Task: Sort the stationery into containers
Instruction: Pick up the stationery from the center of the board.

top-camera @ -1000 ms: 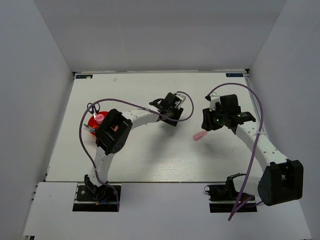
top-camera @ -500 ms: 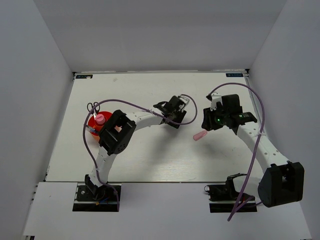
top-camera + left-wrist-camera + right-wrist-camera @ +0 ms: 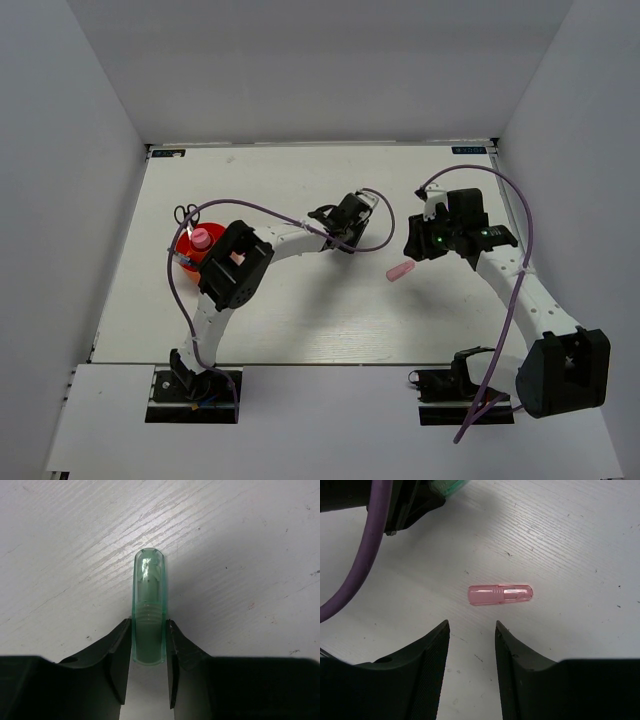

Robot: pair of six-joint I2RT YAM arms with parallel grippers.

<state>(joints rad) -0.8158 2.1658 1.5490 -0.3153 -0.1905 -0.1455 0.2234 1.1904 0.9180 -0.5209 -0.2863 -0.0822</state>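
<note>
The left claw [image 3: 148,630] is clamped on a pale green translucent plastic highlighter [image 3: 148,587] lying on the white desk [image 3: 240,555]. The right claw [image 3: 472,630] stands apart above the desk, near a pink translucent plastic highlighter [image 3: 500,594] lying flat.

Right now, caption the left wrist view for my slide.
Left fingers pinch a pale green highlighter lying on the white table.

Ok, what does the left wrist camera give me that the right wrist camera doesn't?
Only left wrist: the left hand up close, fingers pressing both sides of the green highlighter. Only right wrist: the pink highlighter lying free ahead of the open right hand, plus a purple cable. Both: the left hand, some of the green highlighter, the white table.
</note>
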